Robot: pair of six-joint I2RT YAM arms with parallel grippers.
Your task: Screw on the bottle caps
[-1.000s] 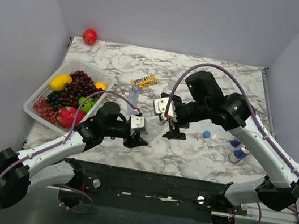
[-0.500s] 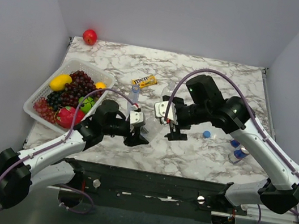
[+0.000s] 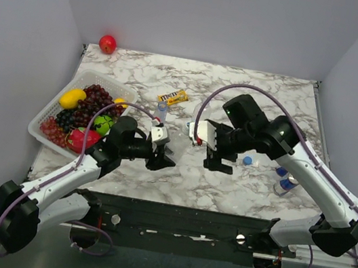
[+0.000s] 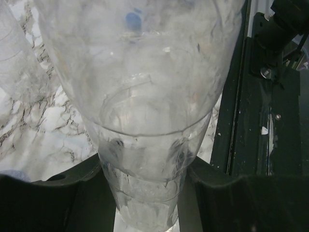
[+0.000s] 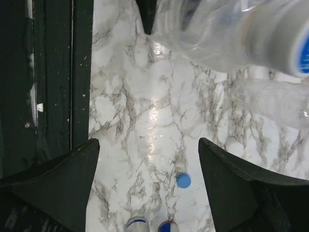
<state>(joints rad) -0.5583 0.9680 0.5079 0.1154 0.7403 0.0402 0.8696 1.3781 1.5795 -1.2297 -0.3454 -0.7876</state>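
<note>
My left gripper (image 3: 163, 157) (image 4: 145, 193) is shut on the lower body of a wide clear bottle (image 4: 145, 121), which fills the left wrist view. A second clear bottle (image 4: 19, 58) stands beside it at the upper left. The slim blue-tinted bottle (image 3: 161, 112) stands upright behind my left gripper. My right gripper (image 3: 219, 163) (image 5: 147, 145) is open and empty above the marble. One blue cap (image 3: 248, 161) (image 5: 183, 180) lies on the table just right of it, between the open fingers in the right wrist view. Clear bottles (image 5: 217, 34) show at the top of that view. A white cap with a blue top is clearly visible on a bottle at its upper right.
A white basket (image 3: 49, 111) of fruit sits at the left. Two blue-and-silver cans (image 3: 285, 179) stand right of the cap. A yellow candy bar (image 3: 173, 96) and a red apple (image 3: 107, 43) lie further back. The table's dark front rail (image 5: 53, 72) is close by.
My right gripper has moved right, away from the bottles and closer to the blue cap. My left gripper has shifted slightly back and left with its bottle.
</note>
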